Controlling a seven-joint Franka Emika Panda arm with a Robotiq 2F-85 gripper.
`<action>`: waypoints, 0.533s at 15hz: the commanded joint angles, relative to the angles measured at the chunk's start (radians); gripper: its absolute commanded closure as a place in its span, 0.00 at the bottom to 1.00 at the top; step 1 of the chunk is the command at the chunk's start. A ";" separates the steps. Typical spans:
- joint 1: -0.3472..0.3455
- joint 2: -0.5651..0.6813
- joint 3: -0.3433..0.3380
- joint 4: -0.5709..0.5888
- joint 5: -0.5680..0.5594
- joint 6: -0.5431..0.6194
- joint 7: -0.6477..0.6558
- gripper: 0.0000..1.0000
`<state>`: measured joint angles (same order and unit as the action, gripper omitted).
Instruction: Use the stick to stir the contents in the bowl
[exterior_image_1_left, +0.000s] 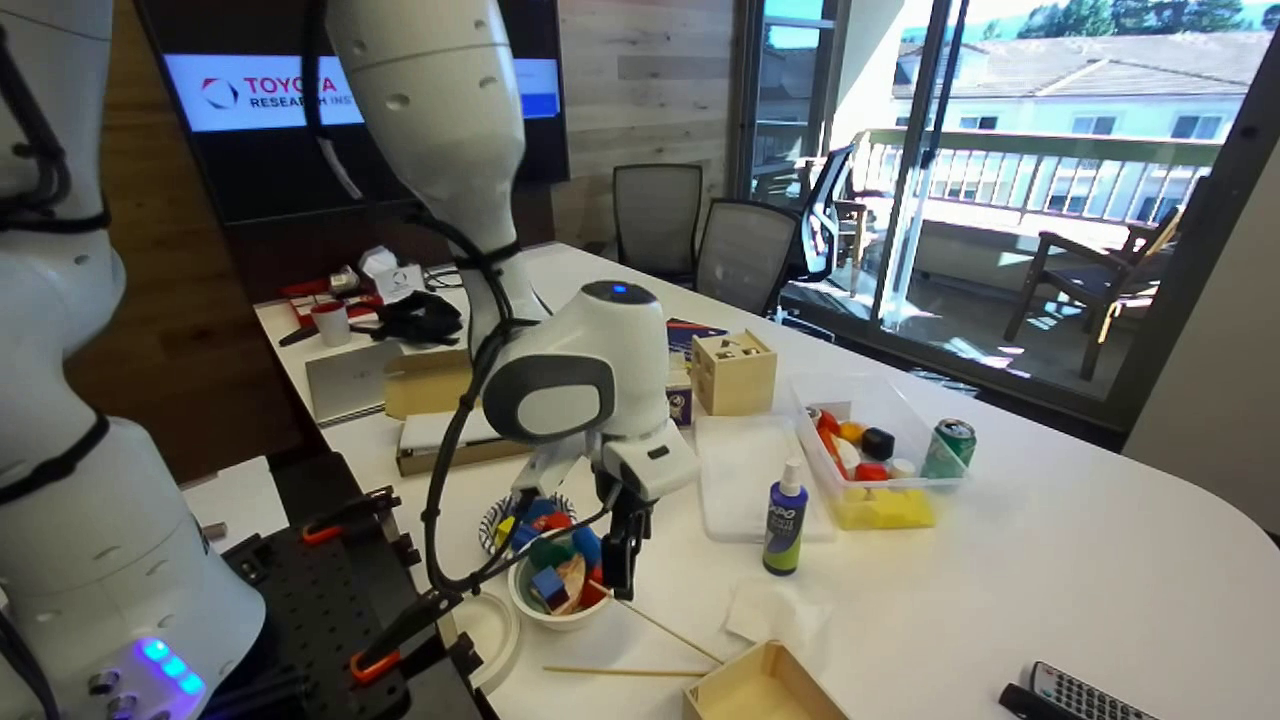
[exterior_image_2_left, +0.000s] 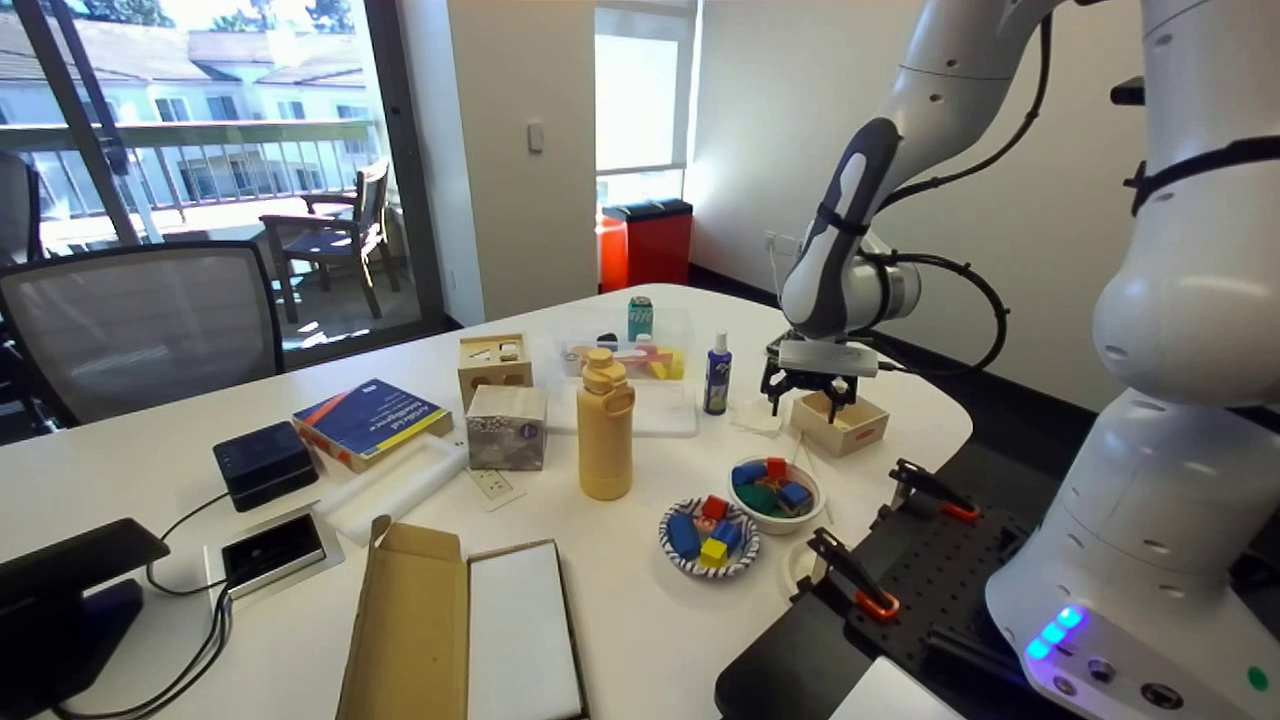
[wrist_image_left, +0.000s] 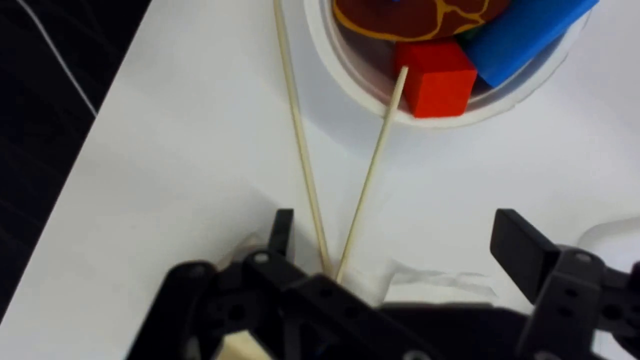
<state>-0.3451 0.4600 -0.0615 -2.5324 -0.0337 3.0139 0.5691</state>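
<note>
Black gripper (wrist_image_left: 400, 240), closest in the wrist view: jaws spread wide, nothing held. Tilted stick (wrist_image_left: 372, 172) runs across the rim of the white bowl (wrist_image_left: 345, 75), tip at a red cube (wrist_image_left: 442, 82); can't tell if they touch. Flat stick (wrist_image_left: 299, 130) on the white table (wrist_image_left: 175, 175), near the bowl. Other ends of both sticks come close together by the open wooden box (exterior_image_1_left: 765, 692), in an exterior view. White bowl sits upright, heaped with toy pieces (exterior_image_1_left: 548, 585): blue, red, green, plus a brown-and-yellow slice (wrist_image_left: 390, 17). Patterned bowl (exterior_image_2_left: 690, 568), more blocks (exterior_image_2_left: 714, 553) inside, just beside it. Also on the table: upright Expo spray bottle (exterior_image_1_left: 785, 525), crumpled paper (exterior_image_1_left: 775, 612) near it, yellow bottle (exterior_image_2_left: 605, 450) standing.
</note>
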 joint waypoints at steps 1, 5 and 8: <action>-0.008 0.138 0.046 0.076 0.229 0.026 -0.098 0.00; -0.008 0.209 0.044 0.113 0.379 0.047 -0.130 0.00; 0.017 0.229 0.010 0.125 0.425 0.060 -0.122 0.00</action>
<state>-0.3438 0.6767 -0.0297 -2.4195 0.3379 3.0514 0.4648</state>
